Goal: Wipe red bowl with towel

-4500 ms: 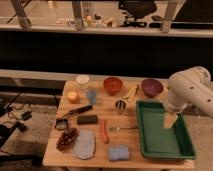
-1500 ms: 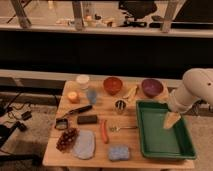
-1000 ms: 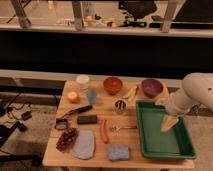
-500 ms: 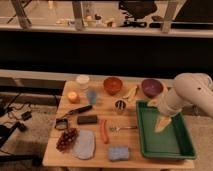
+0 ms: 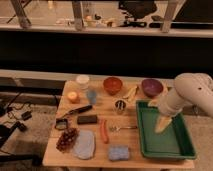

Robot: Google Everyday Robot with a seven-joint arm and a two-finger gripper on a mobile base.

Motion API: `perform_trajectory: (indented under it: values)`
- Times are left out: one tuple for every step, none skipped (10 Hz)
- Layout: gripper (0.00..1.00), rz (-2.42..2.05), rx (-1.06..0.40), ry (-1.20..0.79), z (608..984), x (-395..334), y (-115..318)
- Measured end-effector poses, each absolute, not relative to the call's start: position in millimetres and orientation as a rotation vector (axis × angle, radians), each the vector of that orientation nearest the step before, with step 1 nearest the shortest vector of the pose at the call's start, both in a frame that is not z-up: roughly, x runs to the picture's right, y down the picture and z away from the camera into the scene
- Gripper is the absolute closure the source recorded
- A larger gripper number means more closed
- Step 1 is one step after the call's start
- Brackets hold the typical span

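Cluttered wooden table [image 5: 129,144], dark wall [image 5: 100,52] behind — gripper [image 5: 161,125] above green tray [image 5: 172,145]

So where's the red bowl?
Camera view: red bowl at the table's far edge, centre, between the white cup and purple bowl; the end effector hangs over the green tray at right.
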State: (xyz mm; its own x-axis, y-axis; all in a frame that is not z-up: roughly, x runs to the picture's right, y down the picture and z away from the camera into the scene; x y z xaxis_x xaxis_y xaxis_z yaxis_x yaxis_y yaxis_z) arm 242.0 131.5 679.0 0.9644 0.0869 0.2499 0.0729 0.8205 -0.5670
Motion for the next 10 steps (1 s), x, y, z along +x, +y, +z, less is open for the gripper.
perform_trajectory:
  values:
    - [0.2, 0.005, -0.611, -0.273, 679, 241, 131]
    - [0.2, 0.005, -0.611, -0.273, 679, 241, 131]
    - [0.2, 0.006, -0.611, -0.273, 679, 241, 131]
    - [0.2, 0.005, -0.611, -0.273, 679, 241, 131]
    - [0.2, 0.005, -0.611, -0.273, 679, 241, 131]
    - [0.2, 0.005, -0.611, -0.273, 679, 241, 131]
    - [0.2, 0.006, -0.611, -0.273, 679, 241, 131]
    - [0.2, 0.005, -0.611, -0.274, 679, 241, 132]
    - [0.2, -0.005, -0.606, -0.29, 677, 237, 138]
    - [0.2, -0.014, -0.601, -0.302, 674, 230, 143]
